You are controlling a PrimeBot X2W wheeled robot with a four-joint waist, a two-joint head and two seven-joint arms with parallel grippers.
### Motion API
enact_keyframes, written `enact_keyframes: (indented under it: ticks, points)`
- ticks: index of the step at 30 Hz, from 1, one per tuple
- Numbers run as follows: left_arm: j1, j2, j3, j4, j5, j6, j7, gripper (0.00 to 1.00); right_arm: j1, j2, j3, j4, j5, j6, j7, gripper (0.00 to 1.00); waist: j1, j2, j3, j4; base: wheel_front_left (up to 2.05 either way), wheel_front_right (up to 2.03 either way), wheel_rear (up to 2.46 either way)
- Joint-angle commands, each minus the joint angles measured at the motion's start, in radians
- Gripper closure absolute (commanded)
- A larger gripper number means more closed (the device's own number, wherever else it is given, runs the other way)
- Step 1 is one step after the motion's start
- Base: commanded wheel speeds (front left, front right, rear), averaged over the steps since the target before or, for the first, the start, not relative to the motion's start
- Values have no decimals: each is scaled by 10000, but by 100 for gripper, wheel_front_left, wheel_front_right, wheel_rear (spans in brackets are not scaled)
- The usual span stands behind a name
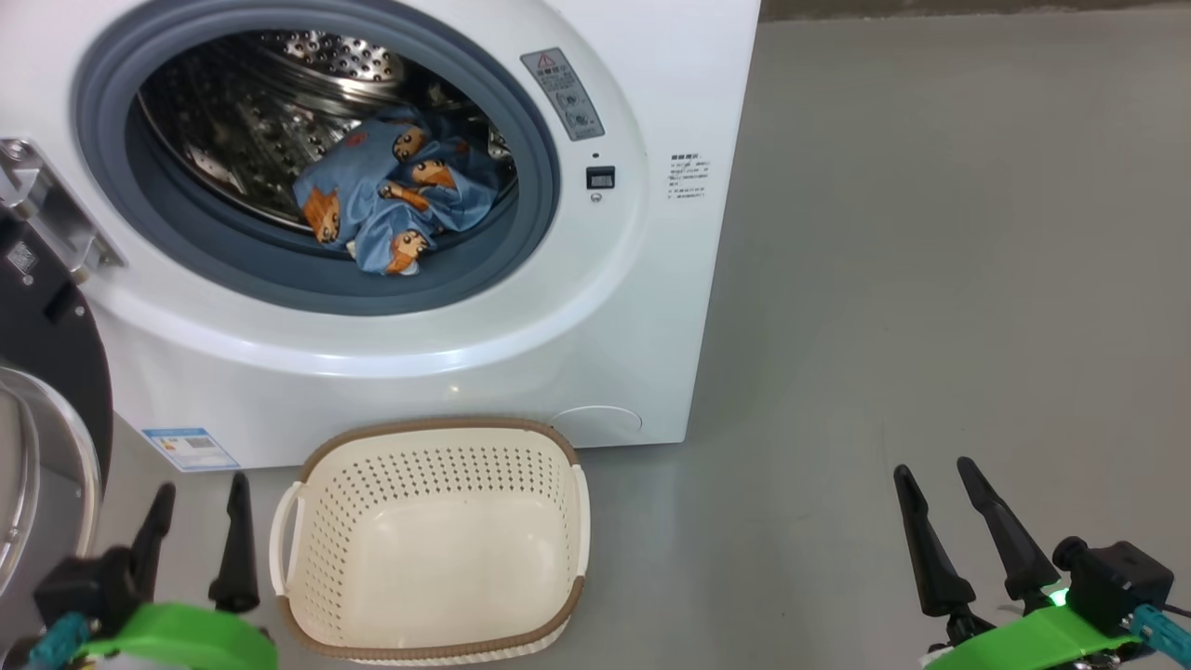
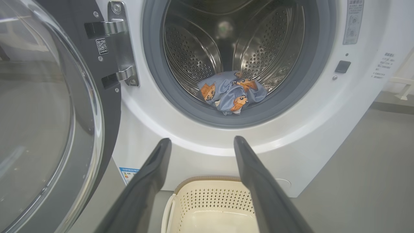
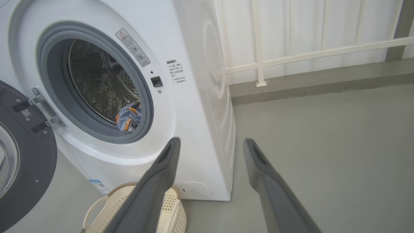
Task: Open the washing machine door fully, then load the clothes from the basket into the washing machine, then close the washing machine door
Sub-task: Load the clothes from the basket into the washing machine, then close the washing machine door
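Left fingers [image 1: 238,540] stand spread and empty, right fingers [image 1: 921,535] likewise. Clothes [image 1: 391,200] lie in the washer [image 1: 651,307] ahead; the basket [image 1: 428,470] between both pairs is bare. Door [image 1: 56,363] hangs open just left of the left fingers, so that arm looks nearer for closing.

The washing machine [image 1: 670,307] is finished white, its gasket [image 1: 279,270] blue-grey; the clothes [image 1: 391,200] inside it are printed light blue with orange-brown faces. The basket [image 1: 521,484] before it is coloured cream, brown-rimmed, perforated.
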Motion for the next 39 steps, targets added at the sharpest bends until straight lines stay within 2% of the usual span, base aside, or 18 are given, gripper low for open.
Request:
enact_keyframes:
  ticks: [1,13,39]
  points:
    - [107,230,424,-422,-56,-16,-62,0,93,-188,168,-295,131,16,-48,0,0,0,-76,2,0,0,0]
    - [1248,19,831,-1495,-152,-16,-62,0,251,-173,-47,-368,102,16,-48,0,0,0,-35,-48,0,0,0]
    - [1314,89,846,-1794,-356,-16,-63,0,276,-122,-44,-345,71,16,-48,0,0,0,-137,-150,0,0,0]
